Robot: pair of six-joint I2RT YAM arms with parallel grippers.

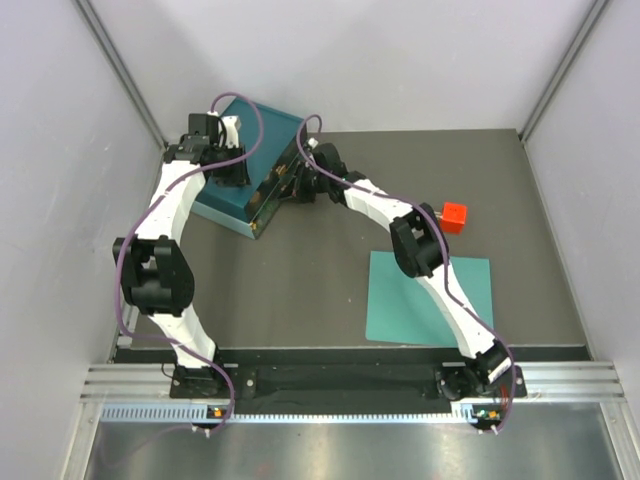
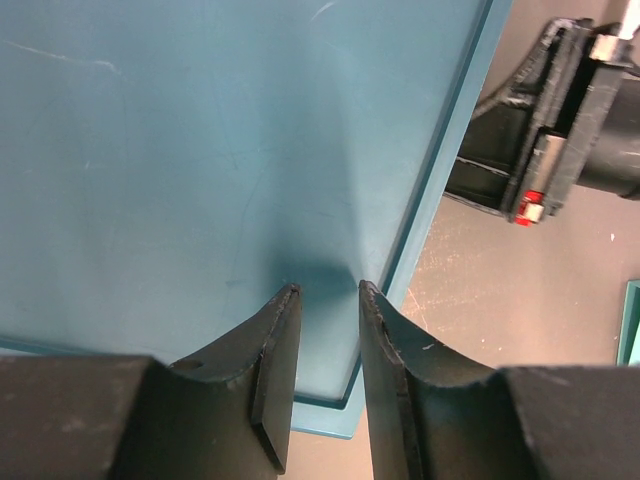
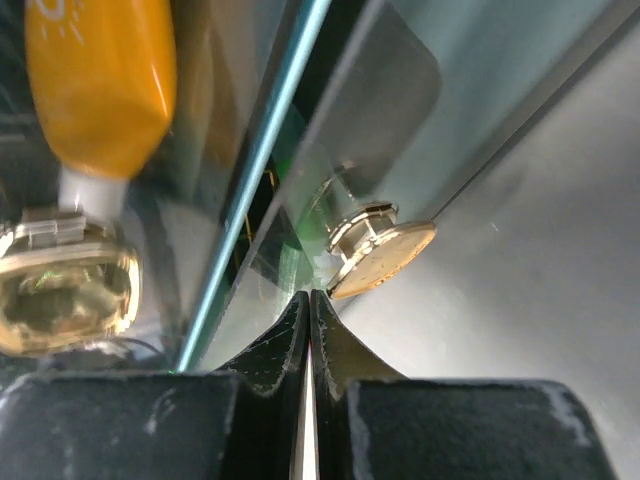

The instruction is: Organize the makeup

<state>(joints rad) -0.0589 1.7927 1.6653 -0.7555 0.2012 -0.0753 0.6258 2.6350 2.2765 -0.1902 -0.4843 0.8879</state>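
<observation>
Top view: both arms reach to the teal box [image 1: 225, 208] at the far-left corner of the surface [image 1: 300, 290]. The left arm [image 1: 165, 215] is over its top and the right arm [image 1: 380, 205] is at its near-right side. No loose makeup shows on the surface, so sorting looks close to done. Only 2 non-task things are out: the red cube [image 1: 454, 216] toward the right edge and the flat mat [image 1: 430, 297] toward the near-right corner. Both lie well apart from the box and block nothing.

Left wrist: the left pincer [image 2: 328, 290] is narrowly parted with nothing between its fingers. It sits over the lid [image 2: 200, 150] near the edge. I can't tell whether it touches the lid.

Right wrist: the right pincer [image 3: 308, 298] has its fingers pressed together and grips nothing I can see. It sits just beside the gold knob [image 3: 385, 248] on the clear front panel [image 3: 400, 80]. Behind the panel, inside the box, lie the orange tube [image 3: 100, 80] and a gold-toned piece [image 3: 65, 285]; the rest of the makeup is hidden. The work left seems to be at that front panel. I can't tell whether it's fully shut, and the knob is small, so a slip looks likely.
</observation>
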